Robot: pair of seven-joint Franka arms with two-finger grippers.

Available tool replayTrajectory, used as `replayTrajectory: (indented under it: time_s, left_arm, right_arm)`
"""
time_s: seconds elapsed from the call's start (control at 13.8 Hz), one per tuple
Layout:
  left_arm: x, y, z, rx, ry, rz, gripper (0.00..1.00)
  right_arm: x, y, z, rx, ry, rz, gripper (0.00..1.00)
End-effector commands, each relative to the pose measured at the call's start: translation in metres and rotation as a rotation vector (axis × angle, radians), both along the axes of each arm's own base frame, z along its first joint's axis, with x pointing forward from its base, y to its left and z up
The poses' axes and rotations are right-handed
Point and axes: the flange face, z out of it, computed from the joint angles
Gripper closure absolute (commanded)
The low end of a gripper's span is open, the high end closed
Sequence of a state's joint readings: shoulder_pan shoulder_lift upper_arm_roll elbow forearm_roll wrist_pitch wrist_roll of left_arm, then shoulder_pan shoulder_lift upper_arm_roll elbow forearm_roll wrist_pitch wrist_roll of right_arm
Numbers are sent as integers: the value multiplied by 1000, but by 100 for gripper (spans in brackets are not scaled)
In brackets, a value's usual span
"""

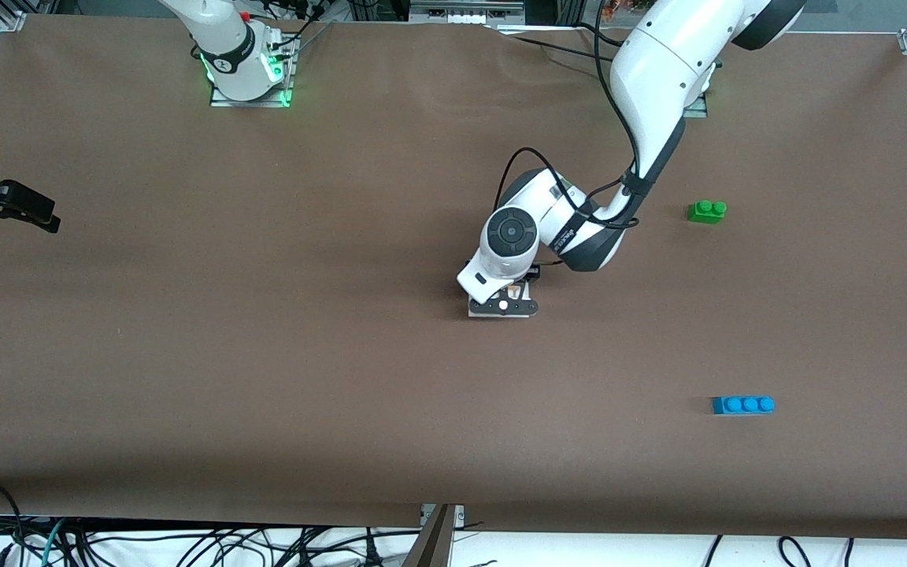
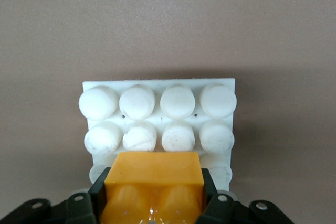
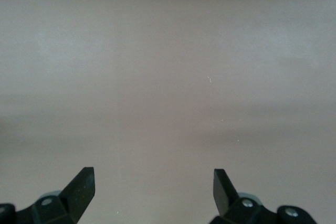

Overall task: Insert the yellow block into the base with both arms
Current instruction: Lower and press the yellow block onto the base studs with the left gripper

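Note:
My left gripper [image 2: 153,188] is shut on the yellow block [image 2: 153,174], one black finger on each side of it. The block is at the white studded base [image 2: 157,84], covering part of the stud rows nearest the wrist camera; I cannot tell if it is pressed down. In the front view the left gripper [image 1: 503,304] is low at the table's middle and hides most of the base [image 1: 474,312]. My right gripper [image 3: 153,182] is open and empty over bare table. In the front view it [image 1: 28,209] waits at the right arm's end of the table.
A green two-stud brick [image 1: 707,211] lies toward the left arm's end, farther from the front camera than the base. A blue three-stud brick [image 1: 743,405] lies nearer the front camera at the same end. Cables hang below the table's front edge.

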State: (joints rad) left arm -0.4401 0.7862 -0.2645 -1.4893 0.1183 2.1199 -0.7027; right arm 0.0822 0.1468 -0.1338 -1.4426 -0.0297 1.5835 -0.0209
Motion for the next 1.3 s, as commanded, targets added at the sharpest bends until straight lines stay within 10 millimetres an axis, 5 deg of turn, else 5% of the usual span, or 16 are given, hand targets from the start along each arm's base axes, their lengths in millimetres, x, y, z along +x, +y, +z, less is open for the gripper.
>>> replayTrajectory:
  time_s: [0.0, 0.87, 1.01, 1.23]
  left_arm:
    - [-2, -2, -3, 30, -9, 0, 64]
    - [-11, -5, -12, 45, 6, -12, 61]
    - [-9, -3, -10, 50, 2, 32, 0]
    - [-3, -3, 1, 42, -12, 62, 0]
  right_arm:
    - [-3, -2, 1, -2, -2, 15, 0]
    - [-3, -2, 1, 0, -2, 14, 0]
    - [-3, -2, 1, 0, -2, 14, 0]
    - [-3, -2, 2, 0, -3, 12, 0]
